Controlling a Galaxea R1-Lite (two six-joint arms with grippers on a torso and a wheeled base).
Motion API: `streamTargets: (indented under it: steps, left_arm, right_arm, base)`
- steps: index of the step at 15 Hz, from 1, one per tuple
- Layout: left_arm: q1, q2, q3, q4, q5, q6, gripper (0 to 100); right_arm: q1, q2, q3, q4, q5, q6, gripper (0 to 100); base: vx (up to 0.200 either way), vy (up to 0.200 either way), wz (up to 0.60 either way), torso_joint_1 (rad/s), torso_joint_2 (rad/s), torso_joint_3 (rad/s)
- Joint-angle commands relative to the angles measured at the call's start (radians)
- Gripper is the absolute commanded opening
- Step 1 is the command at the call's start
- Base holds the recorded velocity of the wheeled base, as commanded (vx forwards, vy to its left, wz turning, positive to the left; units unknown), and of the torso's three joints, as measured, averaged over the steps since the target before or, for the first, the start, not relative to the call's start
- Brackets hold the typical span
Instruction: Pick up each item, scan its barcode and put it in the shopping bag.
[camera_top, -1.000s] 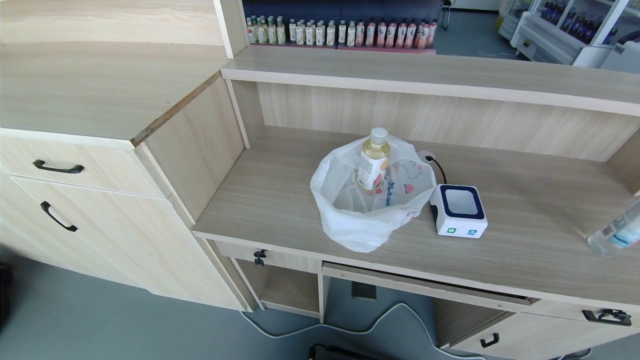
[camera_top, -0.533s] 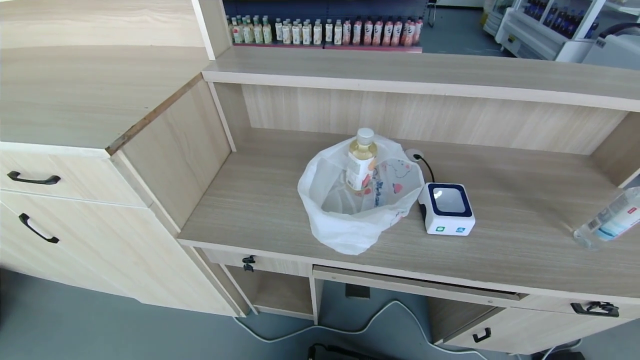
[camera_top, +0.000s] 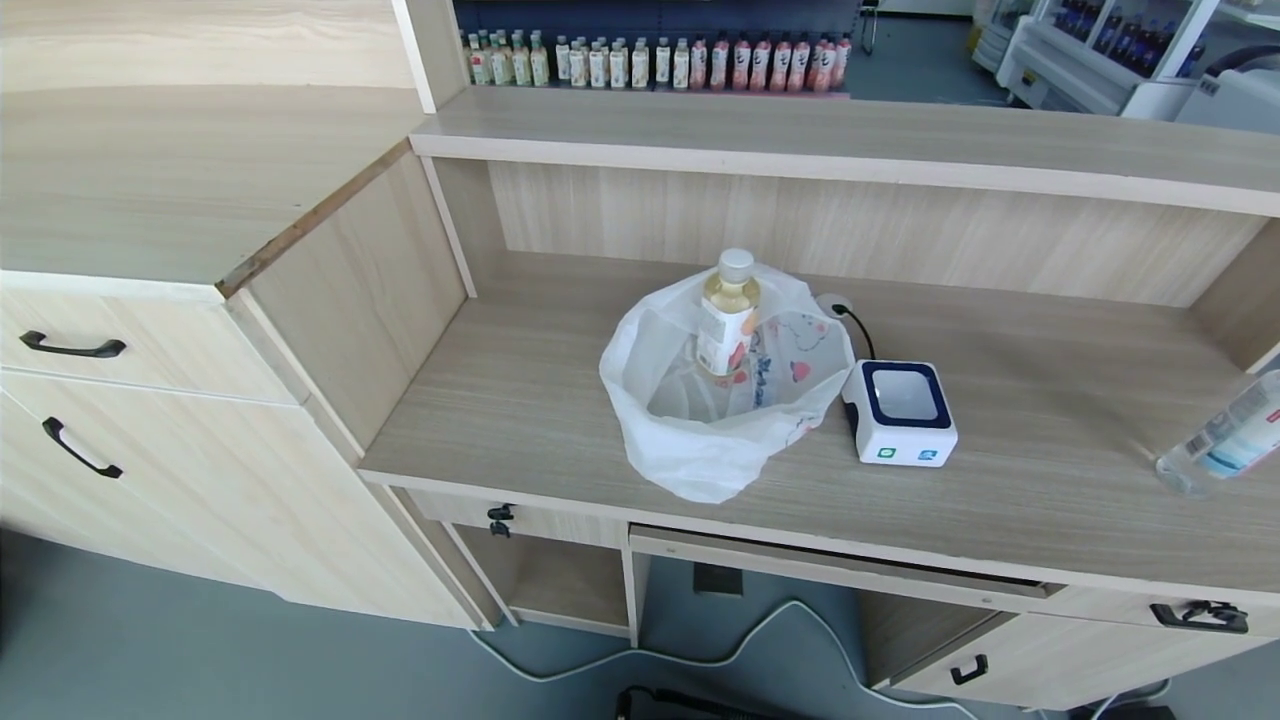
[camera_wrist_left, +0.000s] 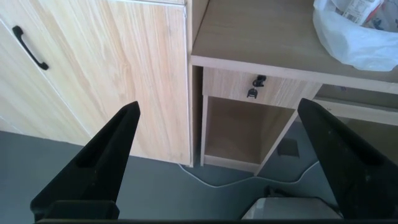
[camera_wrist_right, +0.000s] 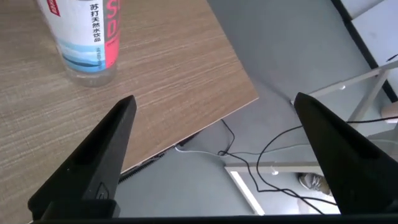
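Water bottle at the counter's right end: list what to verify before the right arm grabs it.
1. The right gripper is open and empty: ok.
2. The water bottle stands on its base on the counter, with nothing crowding it: ok.
3. Which side its barcode faces: cannot tell.
4. The scanner window is uncovered and faces up: ok.
5. The shopping bag mouth is open, with room beside the tea bottle: ok.
6. The left gripper is open and apart from the bag: ok.
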Motion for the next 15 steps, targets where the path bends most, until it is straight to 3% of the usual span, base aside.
streamTargets:
  steps: [1, 2, 4, 5, 6, 11, 15]
  left_arm:
    - [0.000, 0.000, 0.000, -0.001, 0.000, -0.001, 100]
    - [0.000, 0.000, 0.000, -0.001, 0.000, -0.001, 100]
    - [0.000, 0.000, 0.000, -0.001, 0.000, -0.001, 100]
    - [0.000, 0.000, 0.000, -0.001, 0.000, -0.001, 100]
    - [0.000, 0.000, 0.000, -0.001, 0.000, -0.001, 100]
    - [0.000, 0.000, 0.000, -0.001, 0.000, -0.001, 100]
    - [0.000, 0.000, 0.000, -0.001, 0.000, -0.001, 100]
  right_arm:
    - [-0.018, 0.076, -0.006, -0.012, 0.038, 0.000, 100]
    - [-0.018, 0.088, -0.009, -0.029, 0.074, 0.001, 100]
    - [-0.018, 0.125, -0.046, -0.084, 0.338, 0.003, 100]
    - [-0.018, 0.130, -0.067, -0.091, 0.437, 0.000, 100]
    - [-0.012, 0.130, -0.078, -0.091, 0.474, -0.003, 100]
    - [-0.045, 0.185, -0.090, -0.120, 0.469, -0.149, 100]
    - [-0.061, 0.236, -0.102, -0.166, 0.423, -0.131, 100]
  base:
    - [0.000, 0.000, 0.00, 0.000, 0.00, 0.000]
    - [0.000, 0.000, 0.00, 0.000, 0.00, 0.000]
    - [0.000, 0.000, 0.00, 0.000, 0.00, 0.000]
    - [0.000, 0.000, 0.00, 0.000, 0.00, 0.000]
    - [0.000, 0.000, 0.00, 0.000, 0.00, 0.000]
    - [0.000, 0.000, 0.00, 0.000, 0.00, 0.000]
    - [0.000, 0.000, 0.00, 0.000, 0.00, 0.000]
